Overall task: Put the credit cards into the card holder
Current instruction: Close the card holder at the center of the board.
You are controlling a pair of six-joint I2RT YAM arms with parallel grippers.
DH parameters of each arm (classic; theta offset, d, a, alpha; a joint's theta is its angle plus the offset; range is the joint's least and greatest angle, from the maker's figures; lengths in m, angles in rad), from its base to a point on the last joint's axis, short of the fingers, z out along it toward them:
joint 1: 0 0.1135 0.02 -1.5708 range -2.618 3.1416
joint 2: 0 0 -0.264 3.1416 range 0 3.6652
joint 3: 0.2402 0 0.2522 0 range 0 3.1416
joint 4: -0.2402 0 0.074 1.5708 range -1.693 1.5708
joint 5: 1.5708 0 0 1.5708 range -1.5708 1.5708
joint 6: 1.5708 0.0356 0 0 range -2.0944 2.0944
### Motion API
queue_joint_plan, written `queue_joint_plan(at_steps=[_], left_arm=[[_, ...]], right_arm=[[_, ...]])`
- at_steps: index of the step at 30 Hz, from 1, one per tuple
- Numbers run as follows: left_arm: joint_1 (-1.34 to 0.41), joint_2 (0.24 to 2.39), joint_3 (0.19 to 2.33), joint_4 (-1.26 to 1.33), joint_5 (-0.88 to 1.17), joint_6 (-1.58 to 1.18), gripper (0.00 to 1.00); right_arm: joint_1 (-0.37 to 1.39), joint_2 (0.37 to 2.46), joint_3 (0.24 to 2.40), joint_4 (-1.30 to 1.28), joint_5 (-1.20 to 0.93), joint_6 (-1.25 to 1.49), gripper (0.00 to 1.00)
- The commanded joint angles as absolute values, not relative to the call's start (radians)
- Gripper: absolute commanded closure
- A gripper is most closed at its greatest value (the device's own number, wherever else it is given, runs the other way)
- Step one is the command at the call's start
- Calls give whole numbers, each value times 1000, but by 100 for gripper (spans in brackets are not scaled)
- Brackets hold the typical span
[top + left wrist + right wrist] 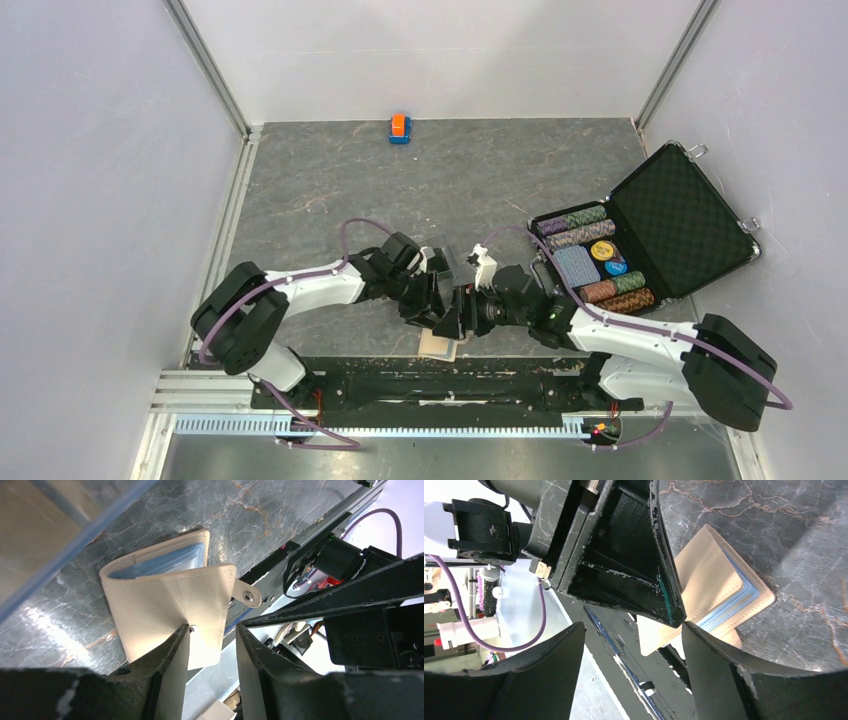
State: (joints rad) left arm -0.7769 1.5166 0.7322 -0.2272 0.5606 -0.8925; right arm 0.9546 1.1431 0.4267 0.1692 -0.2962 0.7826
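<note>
Left gripper [213,630]: jaws parted, not clamped. The lifted cover of the card holder [165,600] hangs down between them. It lies against one finger [170,665], with a clear gap to the other. We log this hand as closing.

The holder stands half open, like a book, on the table [330,190]. Its snap tab [248,596] sticks out from the edge of the cover. Light blue leaves [160,565] show inside; we cannot tell whether these are cards or sleeves.

Right gripper [633,627]: jaws wide apart, grasping nothing. It faces the left gripper from the right, and a corner of the holder shows in the gap between its fingers.

In the top view, both grippers meet over the holder at the near edge of the table, roughly midway between the two arm bases.

Well apart, on the right, an open black case [680,215] holds rows of chips [585,232] and a blue deck [576,265]. At the far edge sits a small orange-and-blue block [400,128].
</note>
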Motion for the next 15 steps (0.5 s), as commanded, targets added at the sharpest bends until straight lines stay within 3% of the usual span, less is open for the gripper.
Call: queue_joint_plan(at_steps=[1, 7, 15], left_arm=[[-797, 1548, 731, -119, 587, -938, 56], [-825, 1601, 720, -84, 564, -934, 75], [-862, 1618, 689, -4, 559, -978, 77]], right_arm=[[939, 1103, 425, 128, -261, 795, 29], [875, 1118, 409, 118, -273, 768, 44], [772, 1214, 394, 176, -319, 733, 66]])
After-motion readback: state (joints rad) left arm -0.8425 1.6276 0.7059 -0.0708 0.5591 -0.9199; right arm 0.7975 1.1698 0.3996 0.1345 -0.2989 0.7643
